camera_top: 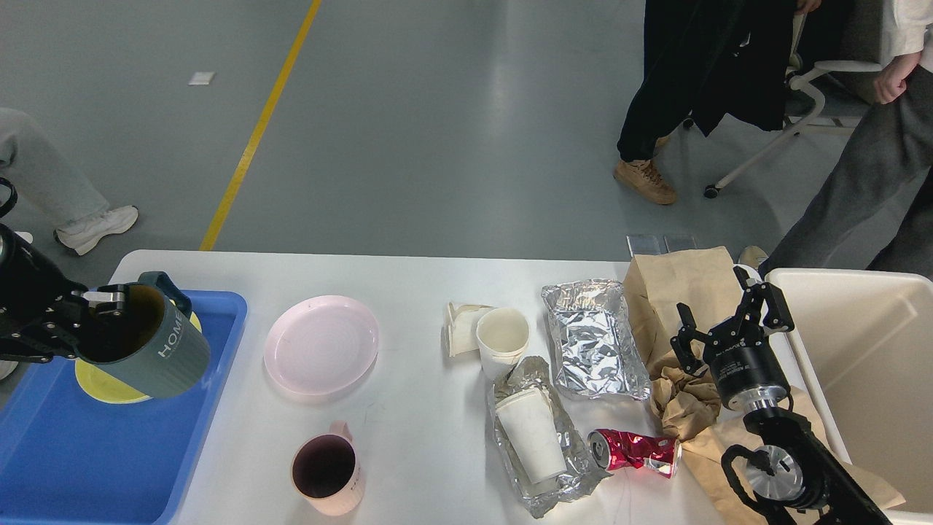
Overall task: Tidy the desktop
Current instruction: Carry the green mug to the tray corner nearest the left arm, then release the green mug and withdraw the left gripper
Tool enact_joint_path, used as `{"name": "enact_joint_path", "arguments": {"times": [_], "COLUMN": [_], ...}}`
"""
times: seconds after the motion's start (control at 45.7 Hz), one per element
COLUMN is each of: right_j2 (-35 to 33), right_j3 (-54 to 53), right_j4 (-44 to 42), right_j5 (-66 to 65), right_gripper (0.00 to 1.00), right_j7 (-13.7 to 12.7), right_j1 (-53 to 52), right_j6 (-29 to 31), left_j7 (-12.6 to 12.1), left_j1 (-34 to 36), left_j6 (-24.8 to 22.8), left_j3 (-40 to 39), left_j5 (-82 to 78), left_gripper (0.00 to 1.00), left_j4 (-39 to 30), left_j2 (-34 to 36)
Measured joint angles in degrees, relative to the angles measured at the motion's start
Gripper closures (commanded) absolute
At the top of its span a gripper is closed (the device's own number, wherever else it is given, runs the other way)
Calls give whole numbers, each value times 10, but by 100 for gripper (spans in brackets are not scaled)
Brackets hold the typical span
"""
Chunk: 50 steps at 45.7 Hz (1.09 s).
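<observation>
A lab or workshop hall: grey floor (437, 146) with yellow line (255, 131) (onlookers standing nearby).

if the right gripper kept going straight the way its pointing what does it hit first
Likely the brown paper bag. The open right gripper points away from the robot, slightly left, over the bag's far part. Its height above the bag is unclear, so it could pass over.
</observation>
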<state>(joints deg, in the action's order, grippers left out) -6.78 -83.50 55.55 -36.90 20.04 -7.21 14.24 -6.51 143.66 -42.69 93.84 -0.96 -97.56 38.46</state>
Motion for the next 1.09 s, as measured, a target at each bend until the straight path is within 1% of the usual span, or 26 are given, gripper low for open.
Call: {"name": "enact_joint_path", "arguments": {"times": [0.044, 0.109, 0.197, 0.263, 0.35, 0.481, 0.503, 0.591, 0.635, 0.678, 0.744, 0.831, 0.941, 1.007, 1.094], "right_j2": [0, 0, 0, 0, -1, -1, -1, -1, -1, -1, 0, 0, 0, 0, 0], "right_j3": [0, 0, 0, 0, 0, 0, 0, 0, 0, 0, 0, 0, 0, 0, 0], "right_j4": [0, 0, 1, 1, 1, 1, 1, 1, 1, 1, 1, 1, 0, 0, 0], "right_j5": [0, 0, 0, 0, 0, 0, 0, 0, 0, 0, 0, 0, 0, 0, 0], "right_gripper": [0, 0, 0, 0, 0, 0, 0, 0, 0, 0, 0, 0, 0, 0, 0], "right_j7": [0, 0, 0, 0, 0, 0, 0, 0, 0, 0, 0, 0, 0, 0, 0], "right_j1": [0, 0, 0, 0, 0, 0, 0, 0, 0, 0, 0, 0, 0, 0, 0], "right_j6": [0, 0, 0, 0, 0, 0, 0, 0, 0, 0, 0, 0, 0, 0, 0], "left_j7": [2, 3, 4, 3, -2, -4, -4, -1, -1, -1, -2, -3, 1, 2, 5], "left_j1": [-5, -31, -100, -163, -255, -421, -462, -580, -630, -677, -727, -781, -816, -826, -836], "left_j6": [-2, -6, -10, -14, -22, -27, -27, -26, -25, -21, -14, -1, 11, 6, -12], "left_j3": [10, 25, 23, 1, -58, -197, -231, -322, -359, -396, -436, -467, -492, -500, -502], "left_j5": [-1, -5, -17, -35, -62, -113, -121, -133, -137, -139, -143, -145, -146, -149, -153], "left_gripper": [100, 100, 100, 100, 100, 100, 100, 100, 100, 100, 100, 100, 100, 100, 100], "left_j4": [19, 68, 148, 214, 300, 434, 467, 550, 582, 613, 656, 688, 697, 698, 699], "left_j2": [4, 17, 59, 99, 143, 189, 192, 191, 187, 177, 156, 125, 106, 103, 101]}}
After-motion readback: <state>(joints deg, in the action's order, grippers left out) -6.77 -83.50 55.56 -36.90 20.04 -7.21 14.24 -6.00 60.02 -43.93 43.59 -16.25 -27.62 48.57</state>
